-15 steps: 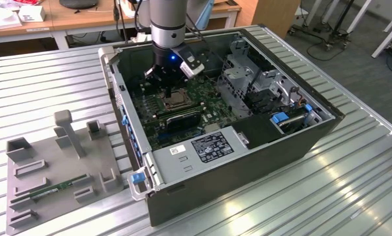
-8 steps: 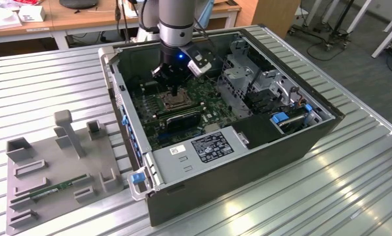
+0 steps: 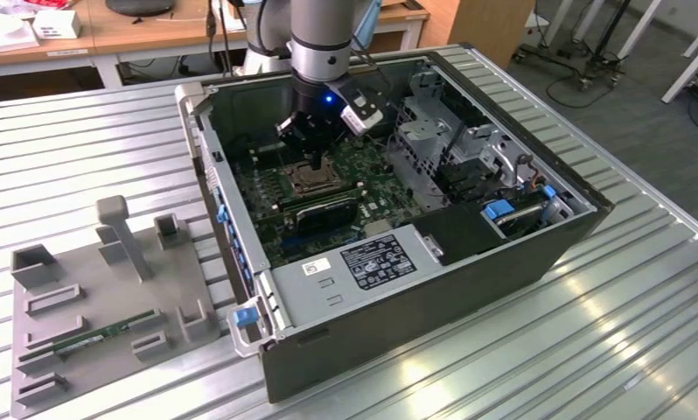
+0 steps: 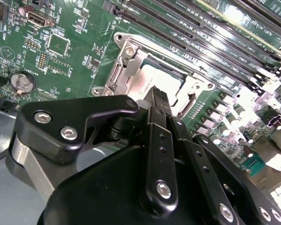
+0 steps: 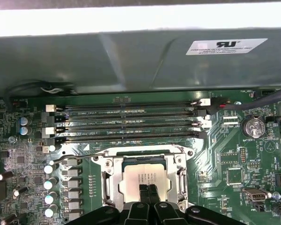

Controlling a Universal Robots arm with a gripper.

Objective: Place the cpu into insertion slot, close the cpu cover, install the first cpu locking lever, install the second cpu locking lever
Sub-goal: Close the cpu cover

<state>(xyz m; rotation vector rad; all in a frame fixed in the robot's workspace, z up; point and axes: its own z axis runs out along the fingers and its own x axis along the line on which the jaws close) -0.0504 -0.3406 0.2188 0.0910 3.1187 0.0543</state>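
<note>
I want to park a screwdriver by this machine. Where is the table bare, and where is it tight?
Bare: the slatted table on the exterior view's right of the computer case, and the strip between the grey fixture tray and the wooden desks. Tight: inside the case, where the gripper stands over the insertion slot, with memory slots and drive cage nearby.

Built as a silver-grey cylindrical metal arm point(image 3: 321, 35), ringed by a darker band near the wrist, with a small blue light point(image 3: 327, 98) glowing there. Ends in a matte black gripper point(image 4: 157, 93) of angular linkage plates, studded with round silver screw heads point(image 4: 163, 189). Carries two slim black fingers point(image 5: 143, 193), dotted with small holes.
</note>
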